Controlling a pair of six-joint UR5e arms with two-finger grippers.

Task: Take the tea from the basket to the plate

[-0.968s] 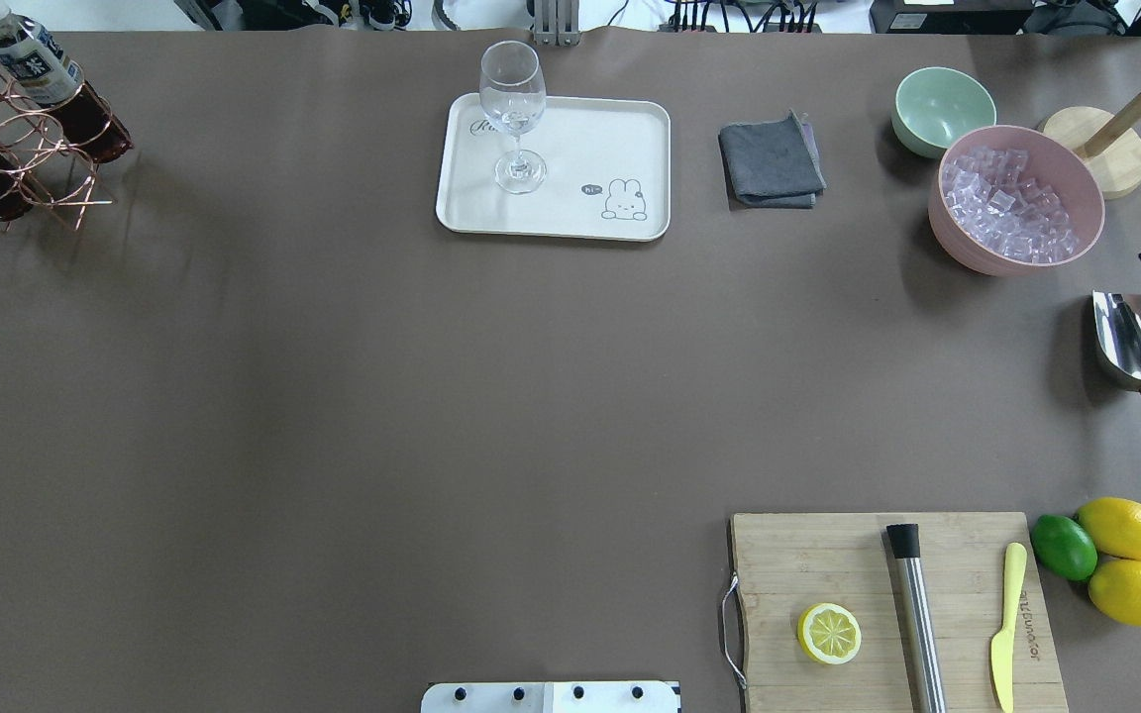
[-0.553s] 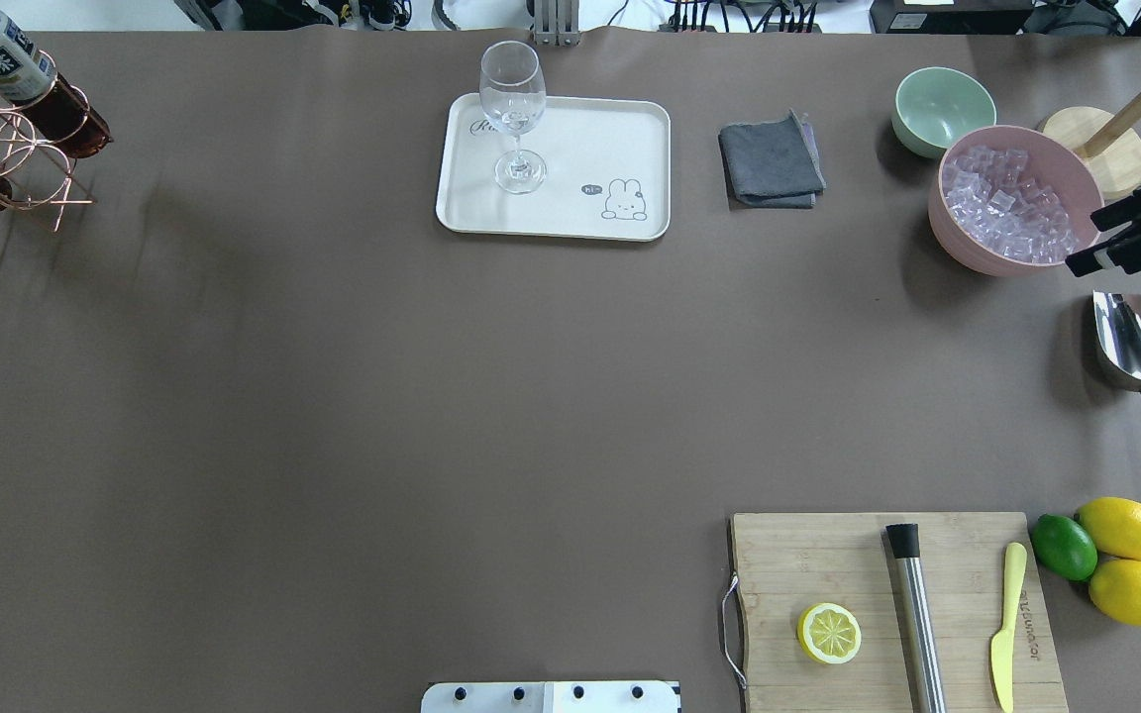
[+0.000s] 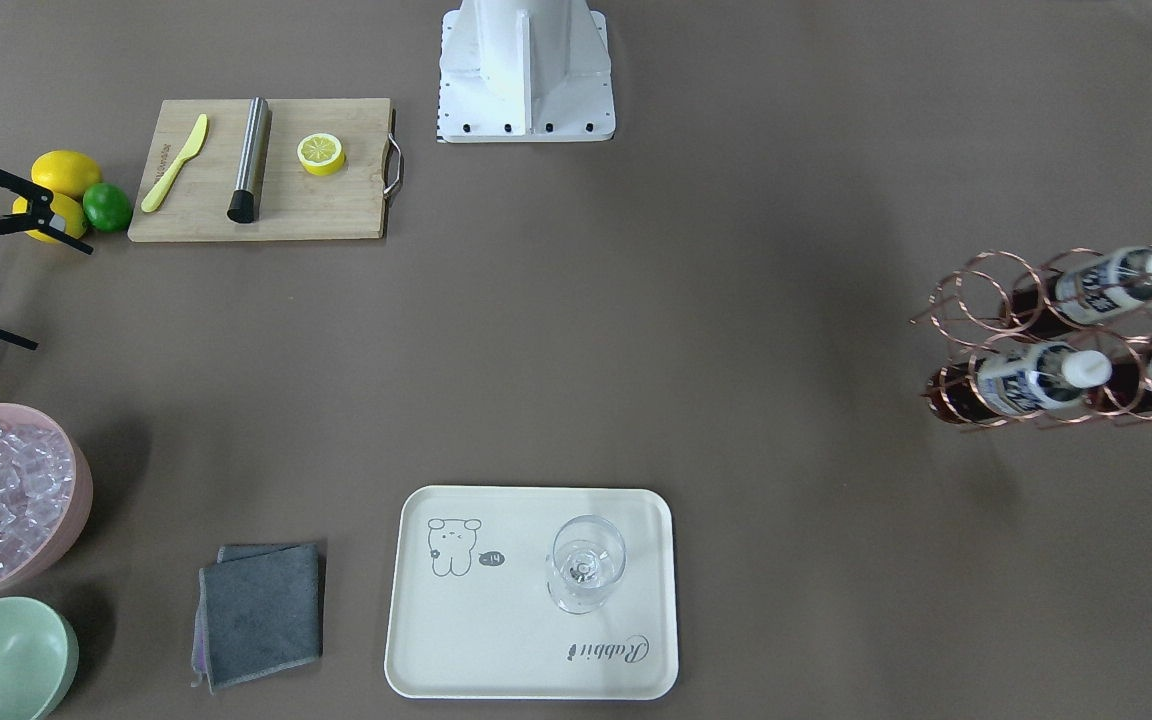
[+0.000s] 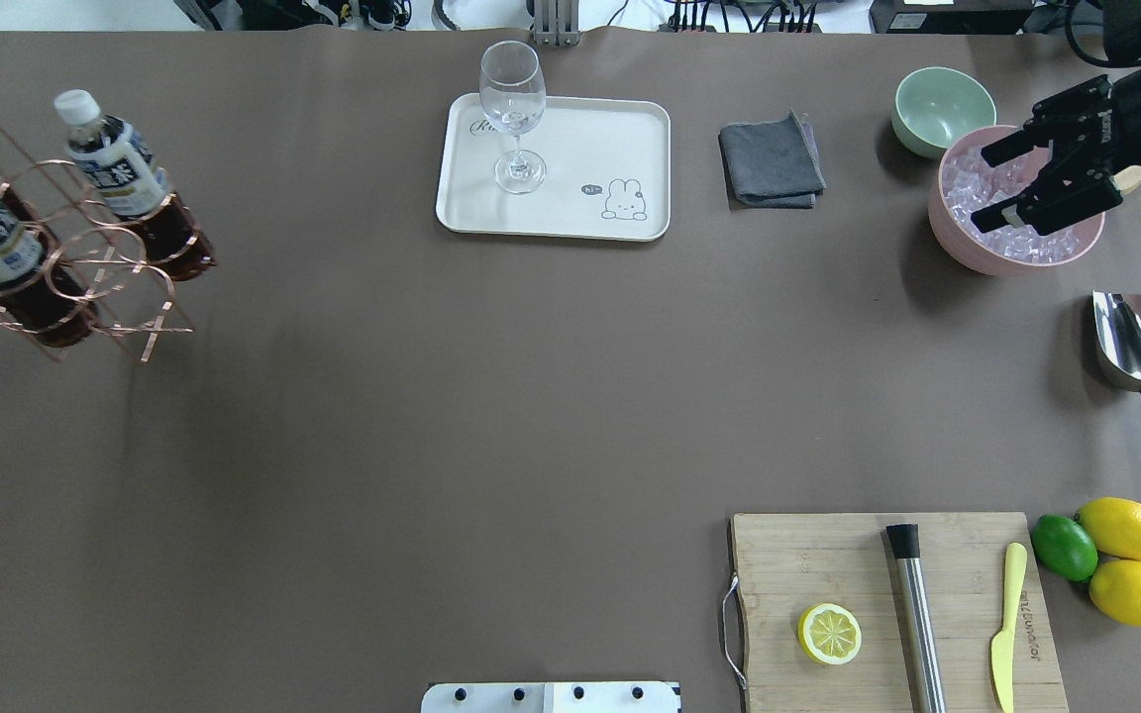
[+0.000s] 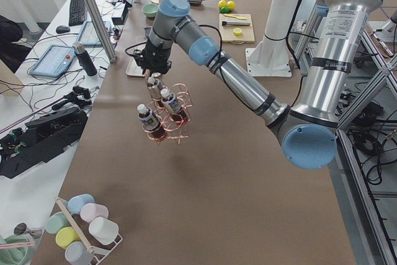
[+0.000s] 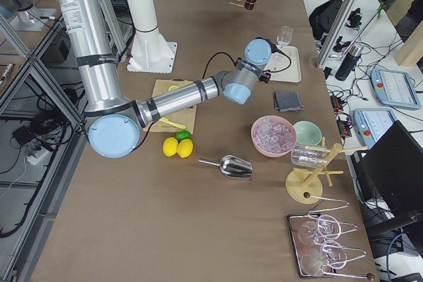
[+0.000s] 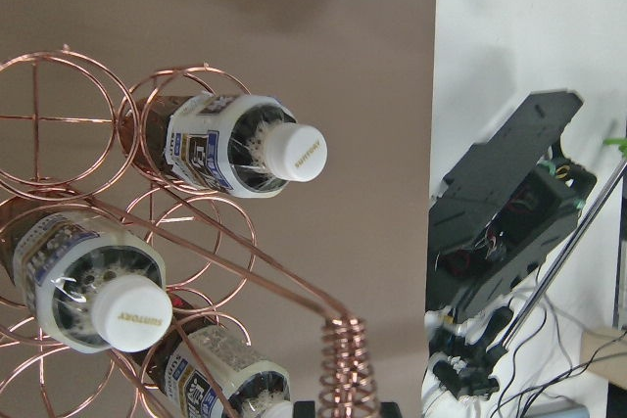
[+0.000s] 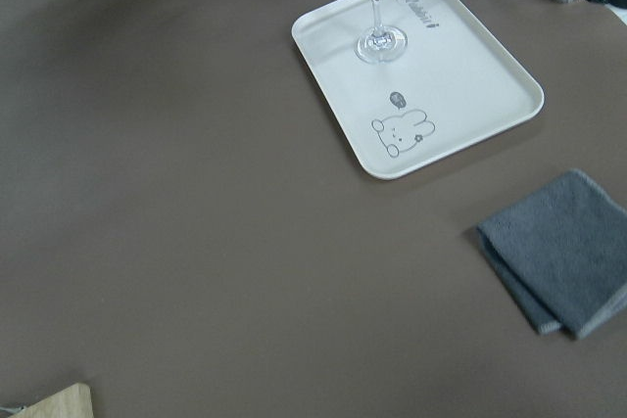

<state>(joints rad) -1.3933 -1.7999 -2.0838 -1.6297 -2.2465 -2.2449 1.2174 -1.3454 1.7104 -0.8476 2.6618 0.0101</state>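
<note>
The three tea bottles point(image 4: 125, 183) all sit in the ring cells of the basket point(image 4: 95, 277), over at the left edge of the overhead view, caps leaning toward the upper left. The basket is tilted. In the exterior left view it hangs right under the near arm's wrist and looks clear of the tabletop. The left gripper point(image 5: 149, 69) is up at the top of the coil-wrapped handle point(image 7: 343, 364), and its fingers are clamped on it.

The plate point(image 4: 570, 223) lies at the upper centre of the overhead view, well apart from the basket. A wine glass point(image 4: 516, 119) stands upright near its upper-left corner.

Just right of the plate we've got a folded grey cloth point(image 4: 772, 163), then a mint bowl point(image 4: 942, 109) beside a pink bowl point(image 4: 947, 238) full of ice. The right gripper point(image 4: 983, 188) hovers between that pink bowl and the cutting board with its jaws spread wide, holding nothing.

Below that lies a steel scoop point(image 4: 1135, 347). In the lower right is a cutting board point(image 4: 808, 555) with a lemon half point(image 4: 829, 634), a steel rod point(image 4: 917, 614) and a yellow knife point(image 4: 1006, 624). A lime point(image 4: 1064, 547) and two lemons point(image 4: 1123, 527) sit by its right edge.
</note>
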